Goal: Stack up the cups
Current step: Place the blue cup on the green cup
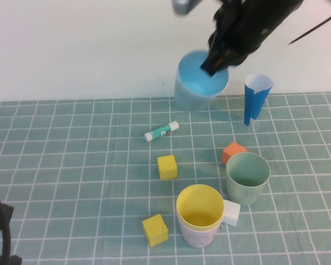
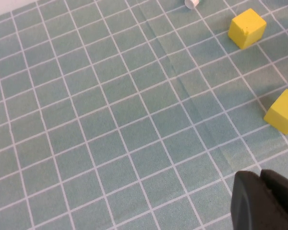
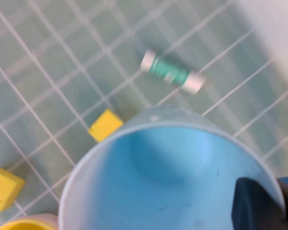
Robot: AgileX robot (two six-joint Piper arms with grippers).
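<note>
Your right gripper (image 1: 214,65) grips the light blue plastic cup (image 1: 200,80) by its rim, raised above the green gridded mat (image 1: 71,165) near the white wall (image 1: 71,44). Your left gripper (image 2: 264,201) hangs high over the mat's near-left corner; I cannot tell its state.

I count four cups: light blue cup (image 1: 200,81), pale green cup (image 1: 247,178), yellow cup (image 1: 199,208) nested in pink cup (image 1: 198,236). I'm seeing two yellow cubes (image 1: 167,167), one orange cube (image 1: 233,151), one white cube (image 1: 231,212), one glue stick (image 1: 161,131), one dark-blue paper cone (image 1: 256,98).
</note>
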